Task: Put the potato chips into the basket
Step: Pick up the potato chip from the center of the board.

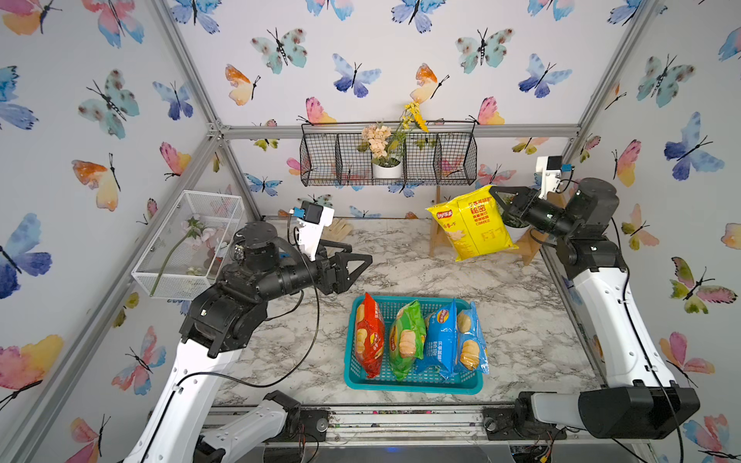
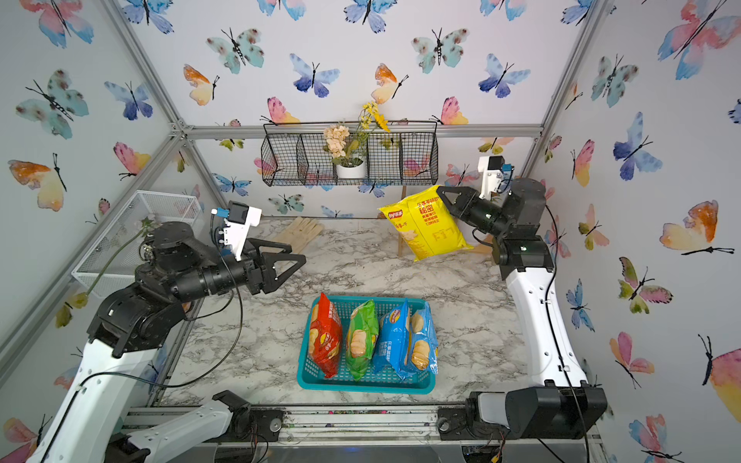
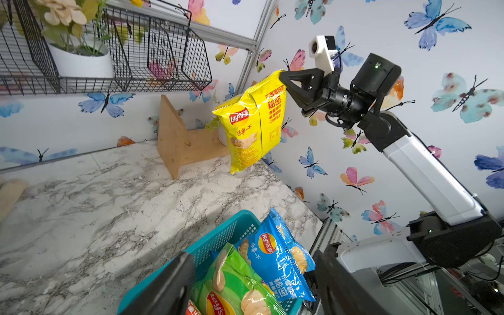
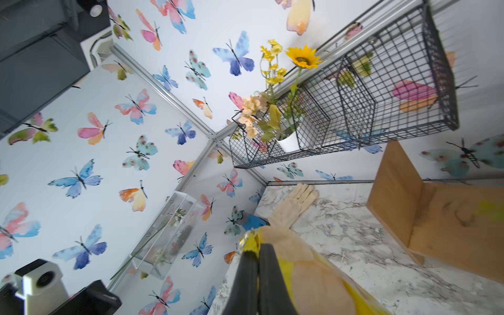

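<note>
My right gripper is shut on the top corner of a yellow bag of potato chips. The bag hangs in the air over the back right of the table. The teal basket sits near the front centre. It holds a red bag, a green bag, a blue bag and a lighter blue bag, all standing on edge. My left gripper is open and empty, in the air to the basket's back left.
A wooden stand stands at the back right behind the yellow bag. A black wire basket with flowers hangs on the back wall. A white mesh box is fixed on the left. A beige glove lies at the back.
</note>
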`<control>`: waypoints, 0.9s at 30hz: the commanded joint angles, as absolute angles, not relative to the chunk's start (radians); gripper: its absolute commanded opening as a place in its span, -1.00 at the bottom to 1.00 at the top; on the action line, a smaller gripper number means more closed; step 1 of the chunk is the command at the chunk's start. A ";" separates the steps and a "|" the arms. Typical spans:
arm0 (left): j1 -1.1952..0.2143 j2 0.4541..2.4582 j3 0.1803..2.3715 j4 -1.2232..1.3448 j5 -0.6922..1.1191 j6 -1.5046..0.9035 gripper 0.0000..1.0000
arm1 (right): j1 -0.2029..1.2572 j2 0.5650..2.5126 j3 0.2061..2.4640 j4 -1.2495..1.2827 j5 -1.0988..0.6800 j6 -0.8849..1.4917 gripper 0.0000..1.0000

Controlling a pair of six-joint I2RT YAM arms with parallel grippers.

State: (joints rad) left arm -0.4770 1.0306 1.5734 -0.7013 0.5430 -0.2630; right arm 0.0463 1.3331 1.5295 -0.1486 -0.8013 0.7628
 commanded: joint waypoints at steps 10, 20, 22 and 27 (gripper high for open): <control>-0.503 1.148 1.744 -0.716 0.567 -0.146 0.53 | 0.157 1.327 1.566 -0.164 -1.062 0.885 -0.96; -0.588 1.192 1.769 -0.718 0.539 -0.113 0.54 | 0.310 1.310 1.518 -0.158 -1.076 0.919 -0.96; -0.604 1.203 1.776 -0.725 0.529 -0.106 0.54 | 0.340 1.312 1.517 -0.161 -1.071 0.922 -0.96; -0.648 1.221 1.776 -0.761 0.437 -0.079 0.55 | 0.389 1.313 1.523 -0.154 -1.062 0.935 -0.96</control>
State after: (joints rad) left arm -0.6285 1.2144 1.7588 -0.7250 0.5133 -0.1120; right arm 0.3706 1.3323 1.5238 -0.1741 -1.0447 0.9218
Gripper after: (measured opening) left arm 0.772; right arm 0.055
